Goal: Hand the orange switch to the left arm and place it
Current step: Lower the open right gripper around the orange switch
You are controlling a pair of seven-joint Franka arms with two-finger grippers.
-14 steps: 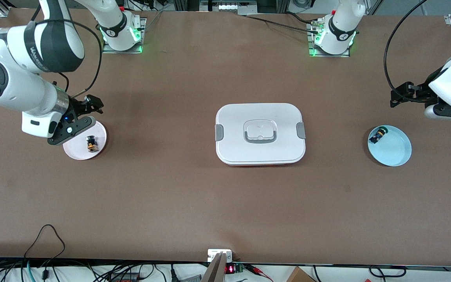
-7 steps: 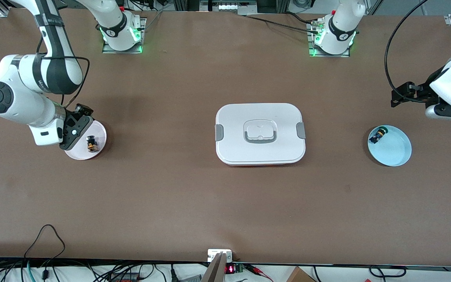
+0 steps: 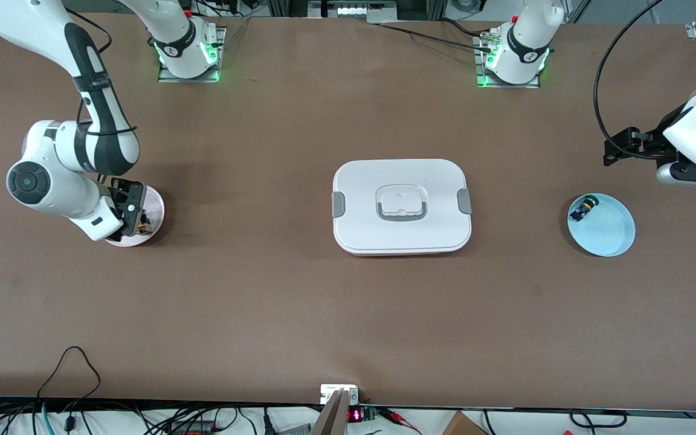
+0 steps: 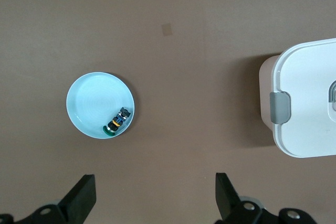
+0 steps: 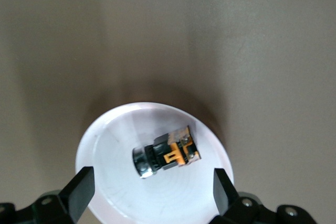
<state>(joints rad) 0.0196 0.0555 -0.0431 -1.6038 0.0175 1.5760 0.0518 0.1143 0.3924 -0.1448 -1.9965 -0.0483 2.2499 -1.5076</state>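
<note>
While the orange switch [image 5: 167,156] lies on its side in the pink plate [image 3: 153,208] at the right arm's end of the worktop [image 3: 263,302], the right end effector [image 5: 152,190] hangs just over it with its fingers [image 5: 79,190] spread wide, one on each side of the plate's middle. The step in hand looks like the approach to the first pick: the switch is not yet gripped. The next move calls for a short drop so that the fingers straddle the small body, then a firm close across it, and after that a lift high enough to carry it toward the white box [image 3: 401,205] in the middle without striking the lid.

The left end effector [image 4: 155,203] waits, open and empty, above the worktop near the blue plate [image 4: 86,106], which holds a similar switch with a green end [image 4: 117,121].

From the high camera the right arm's wrist covers most of the switch, leaving only a sliver of orange at the plate's edge. How close the fingertips are to the plate cannot be told, and the left arm is cut off at the frame's edge
</note>
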